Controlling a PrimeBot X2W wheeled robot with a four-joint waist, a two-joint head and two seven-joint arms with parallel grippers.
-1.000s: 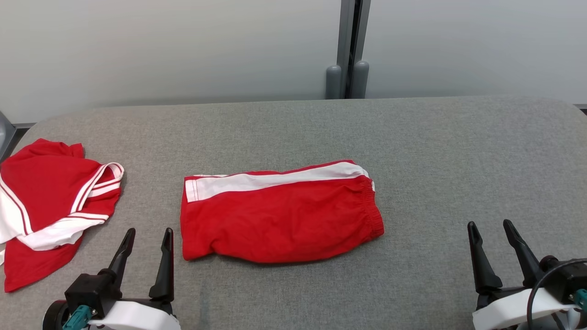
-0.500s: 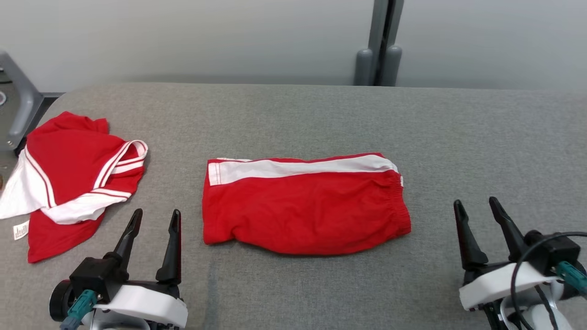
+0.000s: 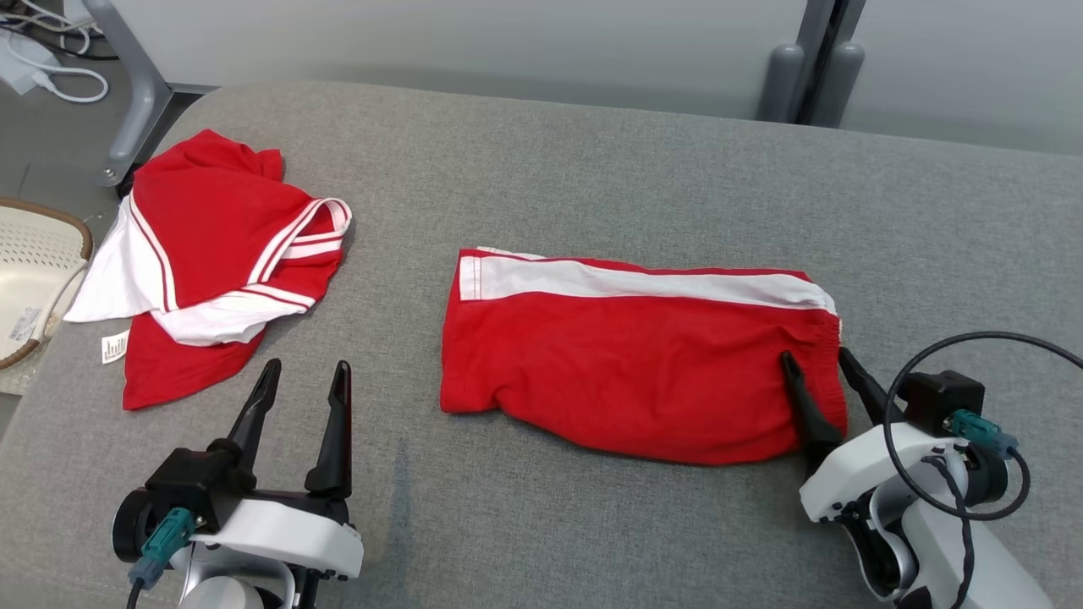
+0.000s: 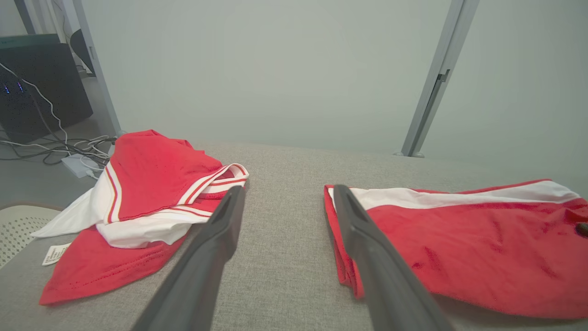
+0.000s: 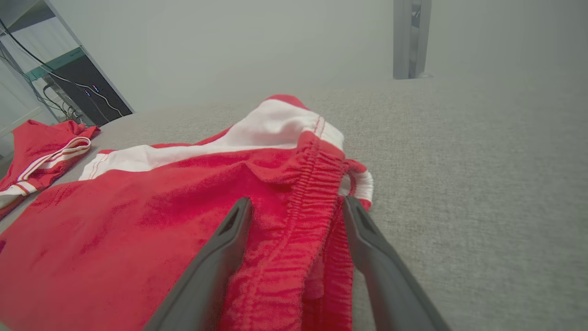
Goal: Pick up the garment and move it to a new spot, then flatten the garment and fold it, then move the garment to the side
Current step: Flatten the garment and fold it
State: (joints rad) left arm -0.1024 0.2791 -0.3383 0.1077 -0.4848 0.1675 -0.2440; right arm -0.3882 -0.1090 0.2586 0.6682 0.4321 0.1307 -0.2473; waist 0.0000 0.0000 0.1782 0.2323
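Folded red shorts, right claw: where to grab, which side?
I'd grip the elastic waistband at the shorts' right end: it is thick, gathered and stands up off the grey surface. Come in low from the right; the right claw straddles it, open.

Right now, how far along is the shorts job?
Done, it seems: the red shorts lie flat and look folded in half on the grey surface. In hand: the right gripper, open, straddles the elastic waistband without closing on it; the left gripper is open over bare surface beside the other end. Left: grip the shorts and move them aside.
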